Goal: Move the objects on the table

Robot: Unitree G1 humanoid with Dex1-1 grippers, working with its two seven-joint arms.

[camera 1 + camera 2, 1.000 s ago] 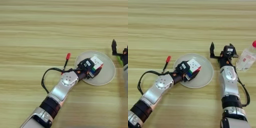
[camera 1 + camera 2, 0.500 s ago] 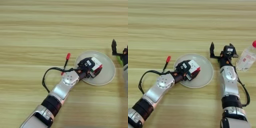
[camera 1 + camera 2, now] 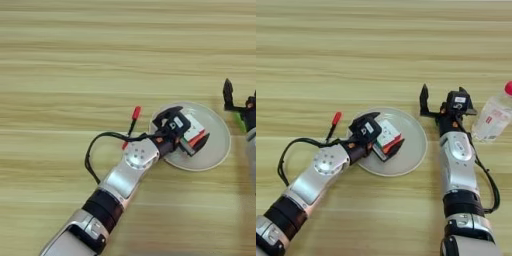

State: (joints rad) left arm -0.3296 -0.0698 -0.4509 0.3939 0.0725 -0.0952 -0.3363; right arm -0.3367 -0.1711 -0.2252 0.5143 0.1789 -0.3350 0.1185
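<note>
The puzzle cube (image 3: 387, 140) sits over the round pale plate (image 3: 415, 150), its white face up and a red-orange side toward the plate's middle. No writing can be read on it. The left gripper (image 3: 378, 135) has opened its two black fingers around it, one finger (image 3: 367, 121) over the far left side of the cube and the other (image 3: 392, 148) under its near right edge. A white patch shows on the gripper's top, with no legible print.

The red marker pen (image 3: 131, 126) lies on the table (image 3: 60, 70) just left of the plate, partly behind the left arm.

The right gripper (image 3: 443, 98) rests beyond the plate's right rim, fingers spread apart and holding nothing. A clear bottle (image 3: 493, 116) with a red cap and a small label, too small to read, stands just to its right.
</note>
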